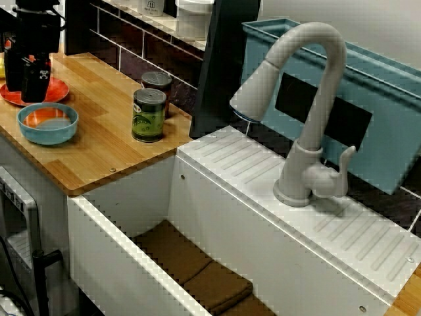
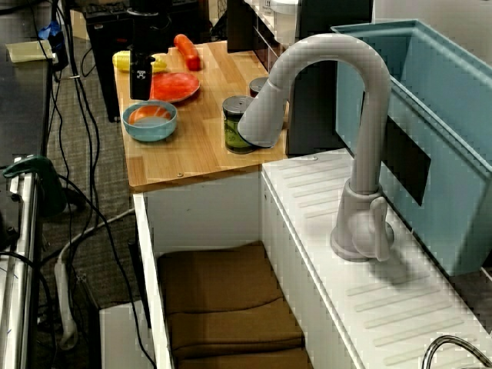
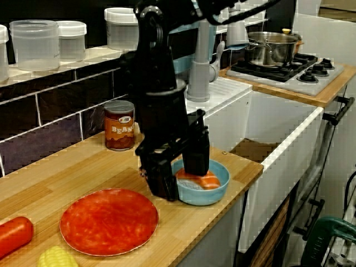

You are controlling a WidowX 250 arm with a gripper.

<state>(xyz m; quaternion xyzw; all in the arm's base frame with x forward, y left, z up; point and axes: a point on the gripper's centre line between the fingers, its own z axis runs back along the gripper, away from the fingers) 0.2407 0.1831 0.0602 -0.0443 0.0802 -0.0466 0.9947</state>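
**Wooden surface (image 3: 67, 167) beside the sink (image 1: 112, 257): a bowl that may tip**

On this surface, between the red plate (image 3: 108, 219) and the edge toward the sink, stands the blue bowl (image 3: 210, 197) with an orange food piece (image 3: 206, 181) inside. My tool (image 3: 181, 181) hangs beside it with fingers spread. Both fingers seem to be outside its rim. I think that if I close or lift crookedly, the rim can catch and the bowl can tip or slide over the near edge. The can (image 3: 119, 132) behind reads "BEANS". The label of the green can (image 1: 149, 115) I cannot read.

Wooden counter (image 1: 99, 153), white sink (image 1: 197, 197), dark tiled wall (image 3: 50, 133)
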